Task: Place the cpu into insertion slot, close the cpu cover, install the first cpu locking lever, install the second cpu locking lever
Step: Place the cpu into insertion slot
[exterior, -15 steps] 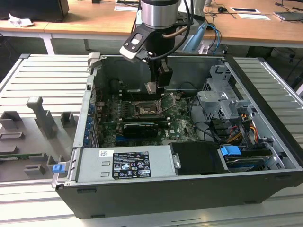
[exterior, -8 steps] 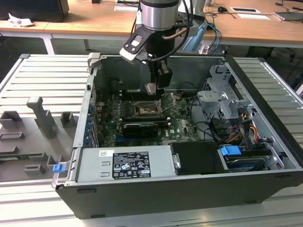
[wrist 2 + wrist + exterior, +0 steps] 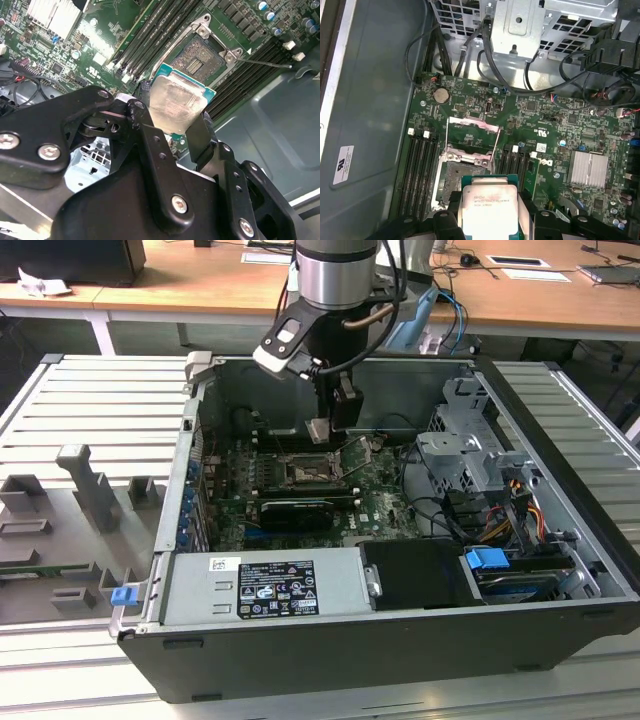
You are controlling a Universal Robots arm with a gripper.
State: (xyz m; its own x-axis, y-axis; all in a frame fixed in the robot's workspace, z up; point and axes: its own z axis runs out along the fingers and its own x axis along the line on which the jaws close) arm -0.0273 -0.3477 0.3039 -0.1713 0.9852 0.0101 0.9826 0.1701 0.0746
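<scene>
Right now the jaws are clenched on the cpu (image 3: 177, 102), a small flat square chip with a pale silver-beige metal top, gripping it by 2 opposite edges. In the exterior view the cpu (image 3: 317, 430) hangs above the green board inside the open black computer case (image 3: 600, 570), which lies on the grey ribbed table (image 3: 90, 400). The chip is off the board. In the first wrist view it overlaps one edge of the insertion slot (image 3: 451, 182), the square socket with a dark pin field and metal rim. The cpu cover (image 3: 472, 122), a thin silver frame plate, is swung open on the side of the socket away from the chip, so the pin field is bare. A thin wire locking lever (image 3: 262, 63) reaches out from the socket's corner. As I judge it, placing this well means squaring the chip's edges to the socket rim, holding it level, and lowering straight down with no sideways drag across the pins. I'd let go only once it sits flat.
</scene>
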